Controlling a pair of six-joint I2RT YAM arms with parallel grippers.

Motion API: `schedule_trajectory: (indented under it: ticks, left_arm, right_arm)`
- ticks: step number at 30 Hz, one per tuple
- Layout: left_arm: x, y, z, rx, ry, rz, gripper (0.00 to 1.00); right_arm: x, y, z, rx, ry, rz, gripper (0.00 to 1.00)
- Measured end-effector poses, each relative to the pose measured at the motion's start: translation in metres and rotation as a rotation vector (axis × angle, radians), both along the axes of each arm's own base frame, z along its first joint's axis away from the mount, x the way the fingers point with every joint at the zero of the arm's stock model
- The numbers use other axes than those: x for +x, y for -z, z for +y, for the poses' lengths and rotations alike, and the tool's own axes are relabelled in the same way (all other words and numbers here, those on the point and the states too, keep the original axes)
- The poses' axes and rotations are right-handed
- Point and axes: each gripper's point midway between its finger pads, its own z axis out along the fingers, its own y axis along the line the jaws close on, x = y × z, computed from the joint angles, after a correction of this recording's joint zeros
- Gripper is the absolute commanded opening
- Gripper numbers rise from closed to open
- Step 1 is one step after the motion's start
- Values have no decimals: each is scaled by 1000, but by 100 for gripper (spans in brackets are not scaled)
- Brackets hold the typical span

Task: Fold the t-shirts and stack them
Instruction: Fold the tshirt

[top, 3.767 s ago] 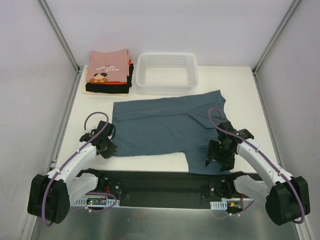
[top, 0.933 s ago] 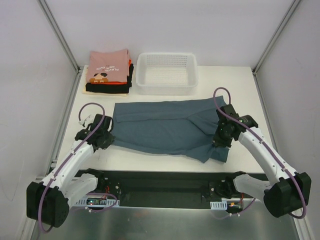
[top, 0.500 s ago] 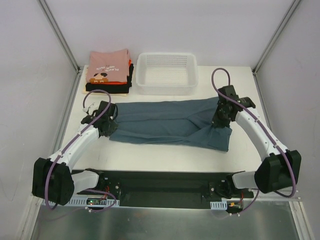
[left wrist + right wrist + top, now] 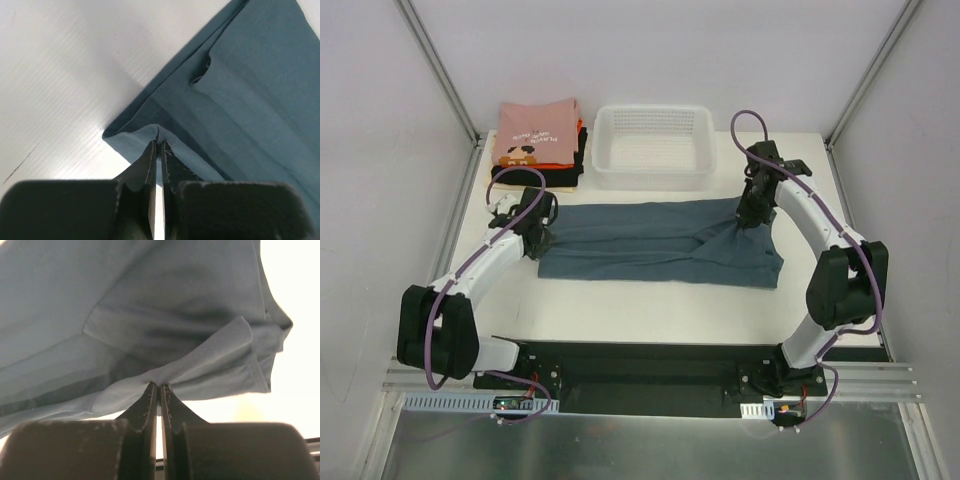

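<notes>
While the left gripper (image 4: 160,145) and the right gripper (image 4: 160,386) each pinch one end of the blue shirt (image 4: 650,245), closed tight on the cloth stretched between them, they should move together at the same speed. They should lay the lifted edge down flat, so the fold comes out straight with no bumps. Since a moment ago, both have carried the near edge farther away from the arms, so the shirt is now a thinner strip.

Arms extended; left hand (image 4: 543,241), right hand (image 4: 746,221) clamped.
</notes>
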Motion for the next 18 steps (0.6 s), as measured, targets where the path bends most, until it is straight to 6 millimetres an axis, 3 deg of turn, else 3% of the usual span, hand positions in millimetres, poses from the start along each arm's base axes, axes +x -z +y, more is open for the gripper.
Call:
schedule_trajectory:
  ticks: [10, 12, 13, 14, 16, 17, 18]
  left_arm:
    - [20, 13, 2, 8, -20, 46, 0]
    - [23, 17, 4, 9, -28, 58, 6]
    - [24, 19, 4, 9, -28, 63, 11]
    - [25, 20, 5, 9, -32, 68, 34]
    - [26, 23, 7, 12, -33, 79, 50]
    - [27, 24, 9, 10, -40, 81, 69]
    - [27, 24, 10, 10, -43, 81, 77]
  right_arm:
    - [31, 5, 1, -30, -32, 5, 11]
    - [38, 8, 2, -34, -33, 9, 13]
    - [42, 11, 3, -36, -33, 15, 13]
    - [46, 14, 3, -38, -33, 21, 15]
    - [55, 22, 5, -41, -35, 33, 21]
    - [60, 24, 6, -42, -38, 38, 32]
    - [67, 28, 8, -42, -43, 39, 38]
